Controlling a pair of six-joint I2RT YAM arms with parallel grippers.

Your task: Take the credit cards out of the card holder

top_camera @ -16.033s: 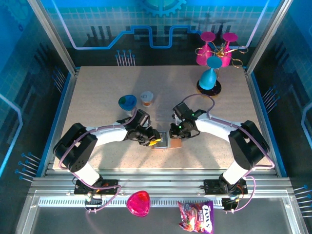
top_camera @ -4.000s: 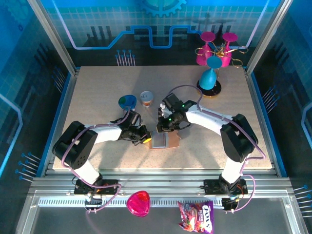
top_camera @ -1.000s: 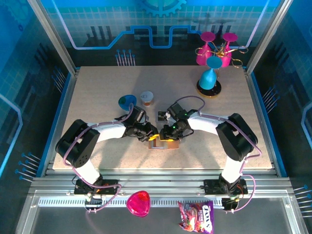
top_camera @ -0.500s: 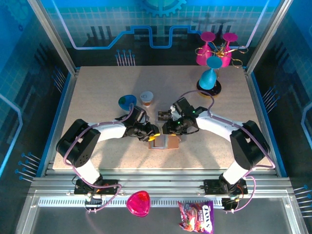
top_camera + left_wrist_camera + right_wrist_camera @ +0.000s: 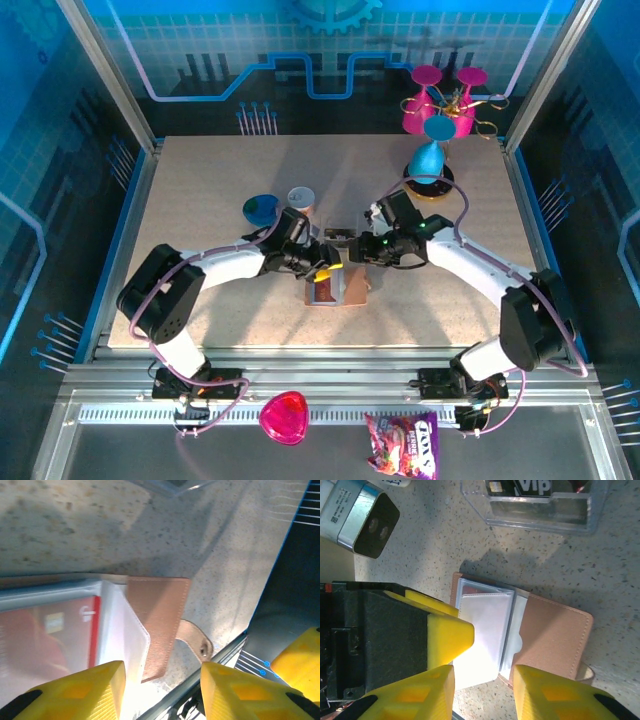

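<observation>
We judge the job about half done. The wallet [image 5: 345,288] lies open and flat on the table [image 5: 200,200], between the two arms and just near of the box [image 5: 592,505]. Inside the box lies a dark card [image 5: 535,486] with pale lettering, so we count that one as out. A red card [image 5: 50,630] sits in the wallet under its clear window, not yet pulled. We cannot find a yellow-orange card, so we cannot tell where it is.

Our left gripper [image 5: 162,677] hangs over the wallet's left half, its jaws parted with nothing between them. One of its fingers [image 5: 447,630] is at the edge of the clear sleeve, though we cannot tell if it touches. Our right gripper [image 5: 484,676] hovers above the wallet, jaws apart and empty.

What is left, as we read it, is to draw out the red card.
</observation>
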